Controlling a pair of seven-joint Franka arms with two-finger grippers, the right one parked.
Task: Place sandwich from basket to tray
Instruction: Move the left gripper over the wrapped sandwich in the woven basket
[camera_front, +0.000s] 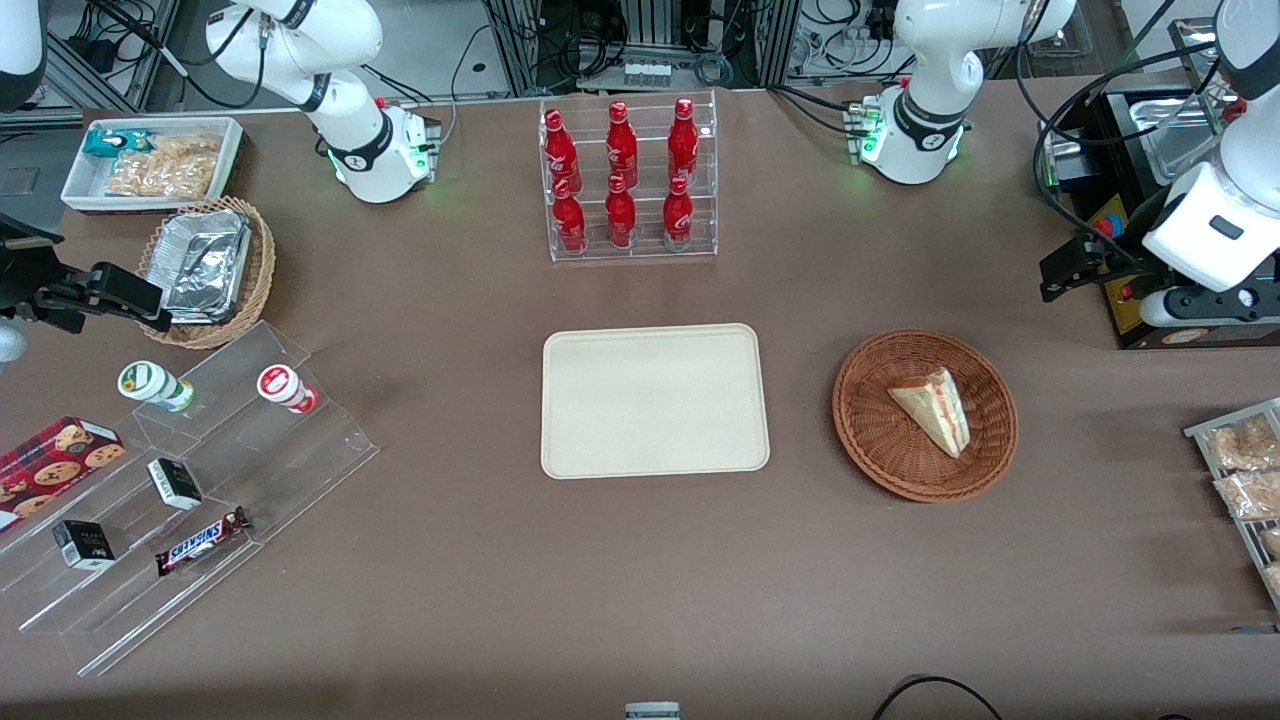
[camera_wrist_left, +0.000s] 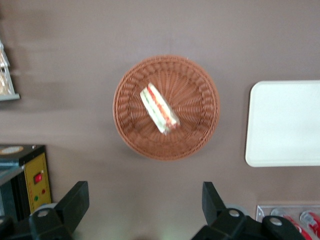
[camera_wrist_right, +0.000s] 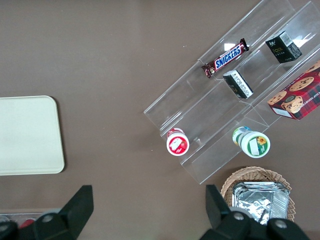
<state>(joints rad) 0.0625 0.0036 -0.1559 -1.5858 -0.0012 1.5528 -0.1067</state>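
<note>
The sandwich (camera_front: 935, 408), a pale bread wedge with red and green filling, lies in the round reddish-brown basket (camera_front: 880, 445) on the brown table. The cream tray (camera_front: 655, 400) sits bare beside the basket, toward the parked arm's end. My gripper (camera_front: 1062, 272) hangs high above the table toward the working arm's end, farther from the front camera than the basket. In the left wrist view the gripper (camera_wrist_left: 145, 190) is open with only bare table between its fingers, and the sandwich (camera_wrist_left: 159, 108), basket (camera_wrist_left: 197, 95) and tray (camera_wrist_left: 285, 125) lie below it.
A clear rack of red bottles (camera_front: 628, 180) stands farther back than the tray. A black and yellow box (camera_front: 1140, 300) sits under my arm. Bagged snacks (camera_front: 1245, 470) lie at the working arm's end. A stepped acrylic shelf (camera_front: 180, 480), foil basket (camera_front: 210, 270) and white bin (camera_front: 150, 160) are at the parked arm's end.
</note>
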